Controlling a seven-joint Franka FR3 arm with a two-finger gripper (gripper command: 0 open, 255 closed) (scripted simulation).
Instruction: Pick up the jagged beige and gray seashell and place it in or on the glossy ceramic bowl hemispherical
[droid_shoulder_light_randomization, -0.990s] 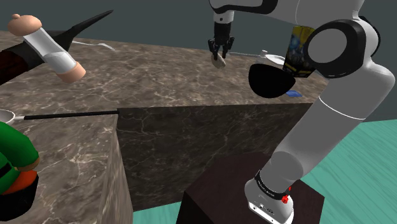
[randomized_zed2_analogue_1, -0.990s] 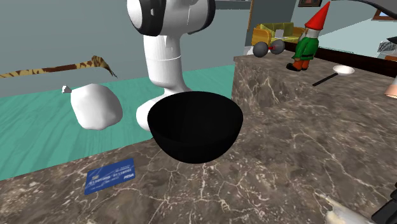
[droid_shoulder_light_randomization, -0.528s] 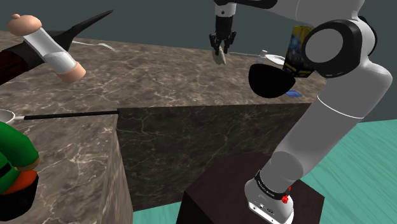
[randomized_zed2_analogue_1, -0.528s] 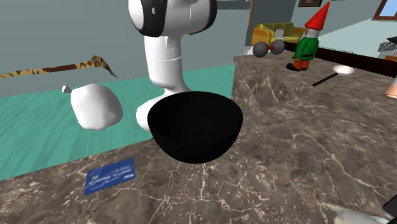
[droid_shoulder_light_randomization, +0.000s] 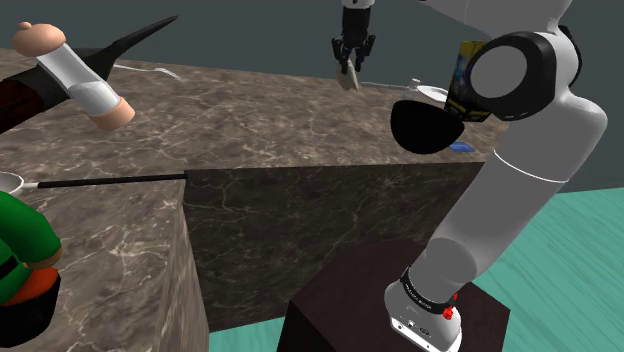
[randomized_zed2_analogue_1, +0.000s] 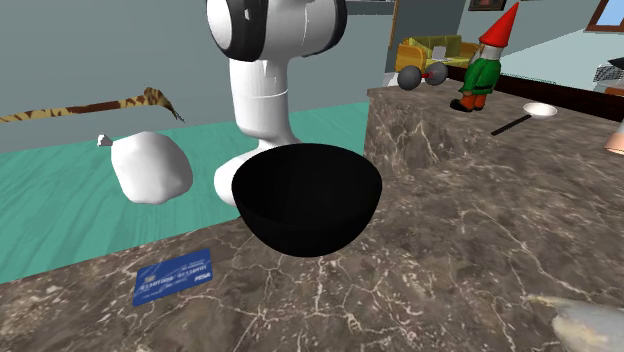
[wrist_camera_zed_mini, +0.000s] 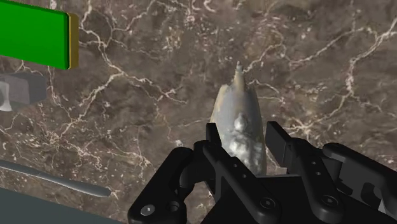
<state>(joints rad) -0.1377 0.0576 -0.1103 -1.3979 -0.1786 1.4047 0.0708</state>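
A pointed beige and grey seashell (wrist_camera_zed_mini: 237, 118) sits clasped between my gripper's (wrist_camera_zed_mini: 245, 138) two black fingers, tip pointing away from the hand. In the shoulder view the gripper (droid_shoulder_light_randomization: 352, 66) hangs well above the far part of the marble counter (droid_shoulder_light_randomization: 250, 120) with the seashell (droid_shoulder_light_randomization: 350, 79) below its fingers. The black hemispherical bowl (droid_shoulder_light_randomization: 425, 126) stands on the counter toward the shoulder view's right of the gripper, apart from it. In the second exterior view the bowl (randomized_zed2_analogue_1: 307, 196) stands at the middle and the seashell (randomized_zed2_analogue_1: 585, 325) shows at the lower right corner.
A blue card (randomized_zed2_analogue_1: 173, 276) lies beside the bowl. A green box (wrist_camera_zed_mini: 32, 35), a grey block (wrist_camera_zed_mini: 18, 93) and a thin grey rod (wrist_camera_zed_mini: 57, 181) lie on the counter under the hand. A gnome (randomized_zed2_analogue_1: 485, 60) and a spoon (randomized_zed2_analogue_1: 525, 113) sit on the raised counter.
My gripper has risen from the counter with the seashell in it and turned a little. The bowl has stayed in place.
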